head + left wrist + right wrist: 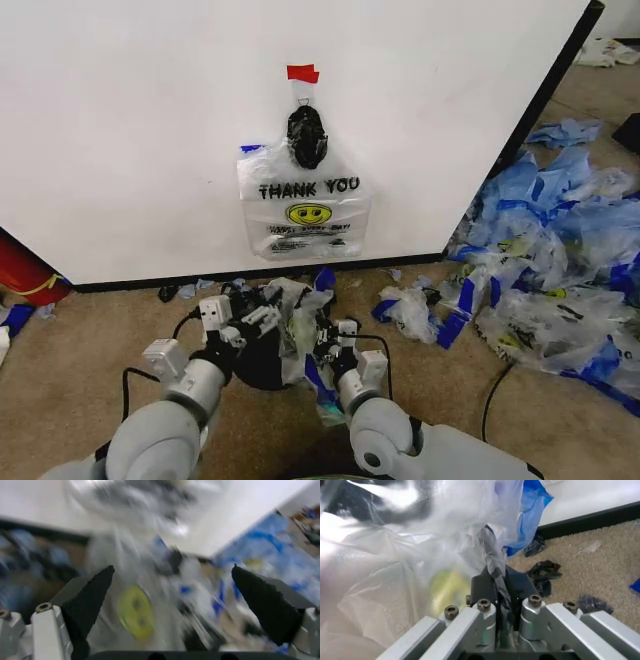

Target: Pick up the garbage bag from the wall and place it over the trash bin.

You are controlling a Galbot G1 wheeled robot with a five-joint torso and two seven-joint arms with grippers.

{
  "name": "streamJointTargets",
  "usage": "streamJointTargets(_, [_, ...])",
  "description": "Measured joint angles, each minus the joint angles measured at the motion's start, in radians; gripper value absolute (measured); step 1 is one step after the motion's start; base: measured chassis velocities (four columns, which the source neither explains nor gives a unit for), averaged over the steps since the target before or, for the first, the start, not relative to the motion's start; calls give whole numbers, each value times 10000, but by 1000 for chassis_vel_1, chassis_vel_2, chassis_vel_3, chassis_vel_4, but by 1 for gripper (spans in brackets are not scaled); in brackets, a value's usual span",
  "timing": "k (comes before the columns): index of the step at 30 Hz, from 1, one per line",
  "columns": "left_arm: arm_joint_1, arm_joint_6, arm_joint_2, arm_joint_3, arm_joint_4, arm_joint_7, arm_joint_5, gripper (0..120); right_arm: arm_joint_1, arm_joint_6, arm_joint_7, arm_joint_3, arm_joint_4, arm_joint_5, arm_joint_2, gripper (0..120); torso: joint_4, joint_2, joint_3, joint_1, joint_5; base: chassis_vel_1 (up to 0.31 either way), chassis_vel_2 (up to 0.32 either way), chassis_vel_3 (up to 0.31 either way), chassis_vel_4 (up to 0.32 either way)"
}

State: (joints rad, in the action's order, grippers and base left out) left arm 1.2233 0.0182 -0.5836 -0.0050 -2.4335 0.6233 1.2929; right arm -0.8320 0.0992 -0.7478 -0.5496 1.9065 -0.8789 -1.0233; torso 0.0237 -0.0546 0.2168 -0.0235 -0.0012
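My right gripper (501,592) was clamped on a twisted fold of the bag (300,335), which lay crumpled over the bin (262,362) between my grippers. My left gripper (175,603) gaped wide, the bag's loose plastic just ahead, between its fingers.

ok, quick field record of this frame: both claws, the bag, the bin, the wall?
left claw: open, fingers either side of the garbage bag, well above the floor
right claw: shut on a twisted strand of the garbage bag
trash bin: black, on the carpet between both claws, bag plastic draped against it
wall: a hanging bag printed THANK YOU under red tape and a black bundle
floor, robot's right: pile of blue-and-clear bags
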Motion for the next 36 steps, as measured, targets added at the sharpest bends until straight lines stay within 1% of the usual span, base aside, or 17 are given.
streamJointTargets(6, [-704, -47, 60, 633, 284, -53, 547, 93, 4, -4, -48, 8, 124, -3, -13, 0, 0, 0, 0, 0, -2, 0, 0, 0, 0])
streamJointTargets(7, [-870, -48, 28, 797, 449, -86, 571, 93, 10, -5, -49, 7, 154, -7, -12, 0, 0, 0, 1, 0, -1, 0, 0, 0, 0])
streamJointTargets(9, [-910, -48, 16, 840, 509, -97, 571, 93, 11, -6, -50, 8, 169, -11, -8, 0, 0, 0, 1, 0, -1, 0, 0, 0, 0])
streamJointTargets(12, [-1018, -15, -23, 1044, 835, -160, 465, 93, 1, -8, -46, 9, 240, -17, 11, 0, 0, 0, 1, 0, 0, 0, 0, 0, 0])
streamJointTargets(16, [-998, 63, -65, 1184, 1137, -232, 263, 93, -14, -8, -34, 3, 303, -17, -6, 0, -1, 0, 1, 0, -1, 0, 0, 0, 0])
streamJointTargets(21, [-984, 101, -155, 1251, 1284, -247, 146, 92, -11, -9, -15, -35, 313, -10, -47, 0, -1, 0, 1, 0, 0, 0, 0, 0, 0])
streamJointTargets(32, [-1086, 143, -550, 1474, 1800, -332, -78, 91, -80, -4, 35, -50, 339, 68, -39, 0, 0, 0, 1, 0, 0, 0, 0, 0, 0])
streamJointTargets(33, [-1096, 152, -582, 1502, 1850, -344, -101, 90, -90, 0, 39, -47, 340, 76, -36, 0, 0, 0, 1, 0, 0, 0, 0, 0, 0])
streamJointTargets(35, [-1144, 174, -704, 1585, 1997, -366, -158, 83, -129, 8, 59, -27, 354, 98, -27, 0, -1, 0, 1, 0, 0, 0, 0, 0, 0])
streamJointTargets(36, [-1164, 190, -745, 1608, 2044, -374, -179, 76, -141, 10, 62, -17, 355, 103, -24, 0, 0, 0, 1, 0, 0, 0, 0, 0, 0])
